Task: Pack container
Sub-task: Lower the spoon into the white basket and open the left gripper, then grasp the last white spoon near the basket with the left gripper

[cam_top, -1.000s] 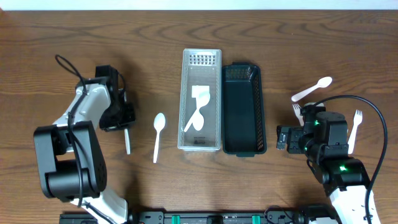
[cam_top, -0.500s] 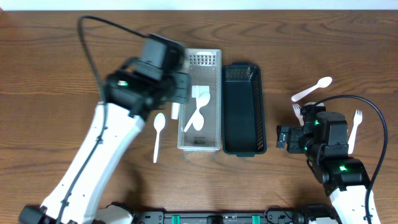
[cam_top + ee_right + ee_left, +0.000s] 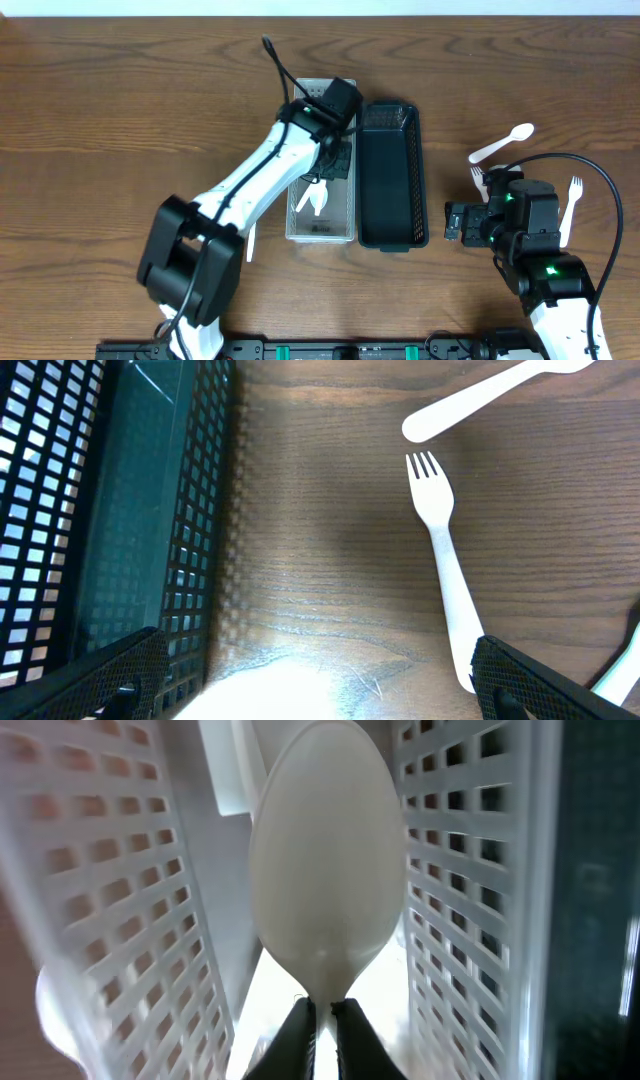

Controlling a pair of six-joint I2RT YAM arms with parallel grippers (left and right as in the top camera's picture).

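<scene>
Maybe halfway: left gripper [image 3: 320, 1020] pinching a white spoon [image 3: 325, 850] down in the clear container [image 3: 320, 232] mid-desk, other cutlery [image 3: 312, 198] already in there, another spoon [image 3: 503, 143] and two forks [image 3: 570, 208] left near the right edge by the wide-open, empty right gripper [image 3: 320, 685].

Looks like a robotics lab bench, not a home or a kitchen. Shown by two robot arms rooted at the near edge of a wood-grain desk [image 3: 100, 80]: a white-and-black left arm [image 3: 250, 190] reaching in from the near left, and a right arm [image 3: 540, 270] by the near right corner. Also by a black mounting rail [image 3: 380, 350] with green fittings along the near edge, and a loose black cable [image 3: 615, 195] looping over the wood near the right edge. Cameras carried on both wrists. Otherwise only plain plastic props: a clear slotted basket [image 3: 320, 230] and a black mesh basket [image 3: 388, 190] side by side mid-desk, a white plastic spoon [image 3: 325, 870] inside the clear one, and a white fork [image 3: 572, 205] toward the right edge.
</scene>
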